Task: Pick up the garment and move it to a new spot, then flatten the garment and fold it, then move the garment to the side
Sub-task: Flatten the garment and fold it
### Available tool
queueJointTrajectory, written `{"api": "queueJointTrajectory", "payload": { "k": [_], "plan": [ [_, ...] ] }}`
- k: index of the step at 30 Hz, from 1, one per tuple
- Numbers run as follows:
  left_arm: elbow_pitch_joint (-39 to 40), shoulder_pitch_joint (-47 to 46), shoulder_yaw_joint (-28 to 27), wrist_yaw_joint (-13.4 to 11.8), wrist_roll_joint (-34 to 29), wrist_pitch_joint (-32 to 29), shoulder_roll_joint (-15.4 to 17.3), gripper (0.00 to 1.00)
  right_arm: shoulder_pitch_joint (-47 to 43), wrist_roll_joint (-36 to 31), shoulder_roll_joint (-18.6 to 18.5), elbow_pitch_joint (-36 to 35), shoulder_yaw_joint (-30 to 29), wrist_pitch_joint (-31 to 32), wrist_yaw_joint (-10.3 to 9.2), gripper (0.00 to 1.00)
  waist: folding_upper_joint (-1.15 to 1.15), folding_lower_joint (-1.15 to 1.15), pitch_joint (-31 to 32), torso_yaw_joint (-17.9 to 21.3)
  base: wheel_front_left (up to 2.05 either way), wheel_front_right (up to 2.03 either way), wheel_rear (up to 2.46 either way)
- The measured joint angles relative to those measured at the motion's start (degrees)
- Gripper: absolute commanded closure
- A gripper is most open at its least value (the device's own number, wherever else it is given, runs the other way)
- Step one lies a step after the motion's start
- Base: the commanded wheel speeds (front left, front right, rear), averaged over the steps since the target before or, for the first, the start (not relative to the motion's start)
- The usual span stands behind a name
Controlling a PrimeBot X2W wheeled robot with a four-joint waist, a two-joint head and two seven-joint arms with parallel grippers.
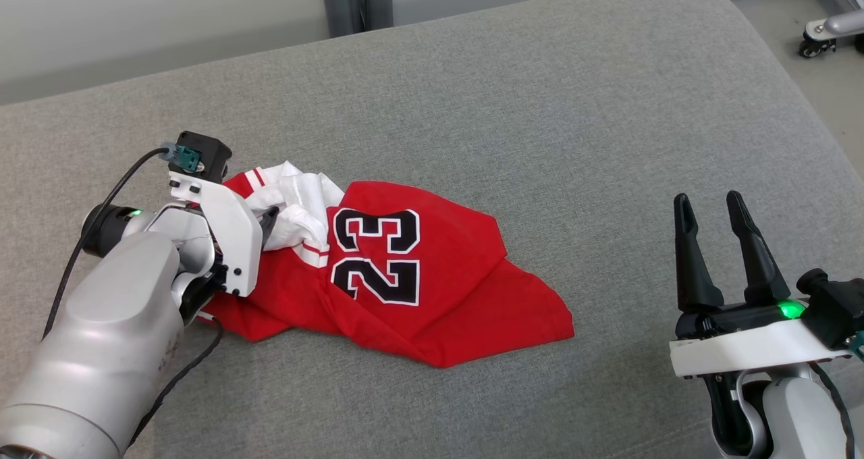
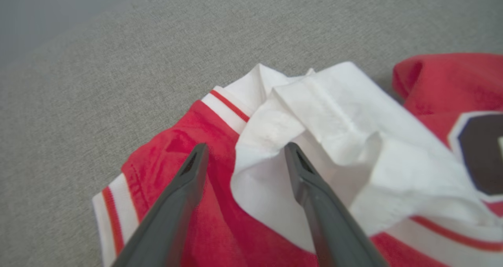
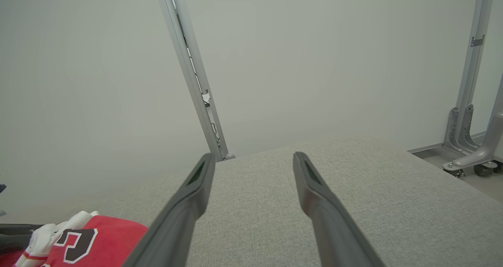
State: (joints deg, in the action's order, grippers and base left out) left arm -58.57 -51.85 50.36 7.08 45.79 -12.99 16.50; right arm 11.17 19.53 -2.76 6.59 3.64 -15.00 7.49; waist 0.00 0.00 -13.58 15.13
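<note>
**Left gripper spread over the jersey's white fold**

The red jersey (image 1: 418, 290) lies crumpled on the grey cushion (image 1: 540, 108), left of the middle and towards the near side. Its black "23" (image 1: 378, 256) with white edging faces up. At the jersey's left end the white inner side (image 2: 346, 114) is turned out and bunched, with red-and-white striped trim (image 2: 228, 110) along the edges.

The left gripper (image 2: 243, 151) is at that left end, its two dark fingers parted. One tip is over red cloth and the other over the white fold, with the fold's edge lying between them. Whether the tips press into the cloth cannot be told. A black cable (image 1: 101, 202) runs from the wrist across the cushion.

The right gripper (image 1: 707, 199) is at the near right, well apart from the jersey. Its jaws are released and bare, with nothing between them.

Far off stand a grey metal post (image 3: 192, 74) against the pale wall and, at the far right, a wheeled frame base (image 1: 827, 34) on the floor.
</note>
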Motion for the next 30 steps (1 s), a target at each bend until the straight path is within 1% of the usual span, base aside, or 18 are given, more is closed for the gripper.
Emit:
{"api": "queueJointTrajectory", "payload": {
  "k": [1,2,3,6,13,19,22,23,25,27,30],
  "plan": [
    [-0.54,-0.10,0.14,0.01,0.01,0.18,-0.11,0.21,0.03,0.01,0.01,0.01,0.02,0.00,0.00,0.00,0.00,0.00,-0.04,0.13,0.00,0.00,0.00],
    [-1.00,-0.19,0.29,0.13,0.03,0.48,-0.27,0.57,0.04,0.02,0.02,0.03,0.08,0.00,0.00,0.00,0.00,0.00,-0.06,0.23,0.00,0.00,0.00],
    [-1.23,-0.30,0.48,0.18,0.03,0.90,-0.55,1.00,0.04,0.02,0.01,0.01,0.00,0.00,0.00,0.00,0.00,0.00,-0.06,0.25,0.00,0.00,0.00],
    [-1.34,-0.54,0.85,0.34,0.54,1.94,-1.42,1.00,0.04,0.07,0.00,-0.01,-0.45,0.00,0.00,0.00,0.00,0.00,0.14,0.02,0.00,0.00,0.00],
    [2.25,-1.21,2.13,0.35,2.33,6.80,-2.41,1.00,-0.37,-0.10,0.01,0.67,-0.76,0.00,0.00,0.00,0.00,0.00,2.52,-1.44,0.00,0.00,0.00],
    [6.33,-0.19,1.63,0.35,5.21,9.29,-1.80,1.00,-2.04,-0.94,0.01,1.59,-1.47,0.00,0.00,0.00,0.00,0.00,5.62,-4.34,0.00,0.00,0.00],
    [10.03,2.08,1.32,0.35,6.89,9.07,-0.19,1.00,-3.07,-1.01,0.02,2.08,-1.51,-0.01,0.00,0.00,0.00,0.00,7.28,-6.28,0.00,0.00,0.00],
    [10.03,2.08,1.32,0.35,6.89,9.07,-0.19,1.00,-3.07,-1.01,0.02,2.08,-1.51,-0.01,0.00,0.00,0.00,0.00,7.28,-6.28,0.00,0.00,0.00],
    [13.35,3.69,0.57,0.09,7.72,9.55,1.26,1.00,-3.76,-1.00,0.01,2.54,-1.49,0.00,0.00,0.00,0.00,0.00,8.38,-7.64,0.00,0.00,0.00],
    [17.68,6.16,0.13,-1.31,8.20,9.67,3.18,1.00,-4.27,-0.85,0.03,2.79,-1.40,-0.01,0.00,0.00,0.00,0.00,9.50,-8.97,0.00,0.00,0.00],
    [26.09,11.72,-0.65,-4.53,9.46,9.21,6.95,1.00,-4.94,-0.85,0.02,3.14,-1.26,-0.05,0.00,0.00,0.00,0.00,10.85,-10.97,0.00,0.00,0.00]
  ]
}}
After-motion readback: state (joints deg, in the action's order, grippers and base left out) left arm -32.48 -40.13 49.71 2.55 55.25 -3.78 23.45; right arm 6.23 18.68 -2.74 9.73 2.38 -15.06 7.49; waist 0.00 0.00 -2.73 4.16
